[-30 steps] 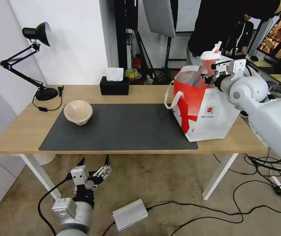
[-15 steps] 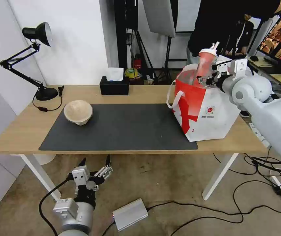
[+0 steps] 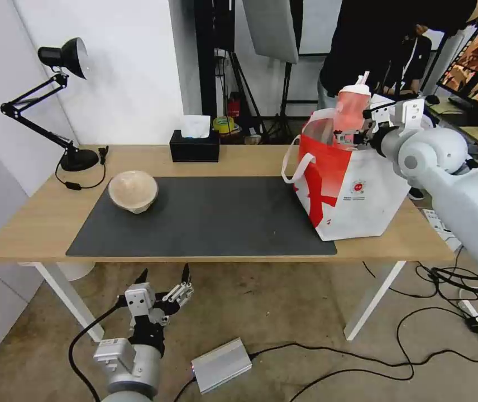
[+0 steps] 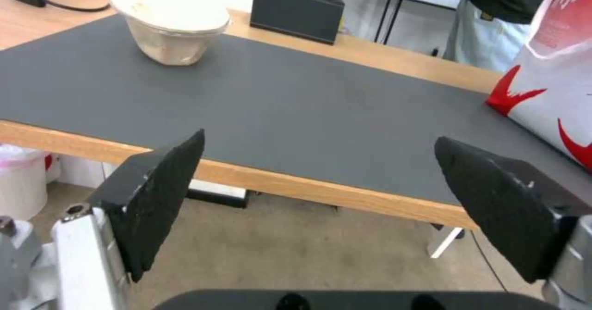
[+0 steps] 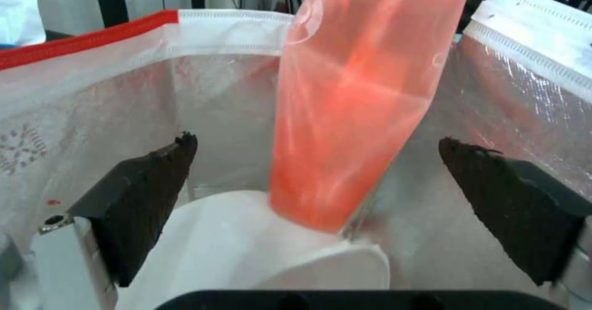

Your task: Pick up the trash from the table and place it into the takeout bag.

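Head cam sits high, looking forward and down: you get the whole table, the bag at 2 o'clock, floor below. Left wrist cam is low, off the table's near edge, facing across the mat toward the beige bowl at 11 o'clock; it shares mat, bowl and bag corner with head. Right wrist cam is very close, aimed into the bag at the cup; shares both with head.
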You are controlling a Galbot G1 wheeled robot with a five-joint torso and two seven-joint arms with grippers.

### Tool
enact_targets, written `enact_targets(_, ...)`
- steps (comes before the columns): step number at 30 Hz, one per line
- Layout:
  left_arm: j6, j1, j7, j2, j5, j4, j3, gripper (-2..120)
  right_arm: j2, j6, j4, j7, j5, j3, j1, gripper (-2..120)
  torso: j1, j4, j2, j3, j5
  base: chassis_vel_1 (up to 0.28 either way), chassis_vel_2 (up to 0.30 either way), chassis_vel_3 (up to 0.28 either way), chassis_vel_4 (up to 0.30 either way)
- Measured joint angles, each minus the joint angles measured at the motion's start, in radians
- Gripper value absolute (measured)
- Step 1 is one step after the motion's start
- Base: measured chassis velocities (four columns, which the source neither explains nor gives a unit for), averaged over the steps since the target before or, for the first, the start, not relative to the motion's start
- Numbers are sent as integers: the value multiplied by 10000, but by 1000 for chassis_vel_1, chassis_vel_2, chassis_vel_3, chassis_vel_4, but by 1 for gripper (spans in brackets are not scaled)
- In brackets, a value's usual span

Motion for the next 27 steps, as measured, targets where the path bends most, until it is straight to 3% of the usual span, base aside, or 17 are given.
enact_targets(17, -7, -23, -5, -11, 54, 28, 9, 100, -233, -157, 369, 233, 187, 123, 90, 100, 0, 0, 0, 1, 0, 0, 0, 0, 0)
enact_targets(27, -7, -77, -5, -8, 52, 71, 36, 100, -606, -174, 1296, 622, 501, 703, -132, 100, 0, 0, 0, 0, 0, 0, 0, 0, 0)
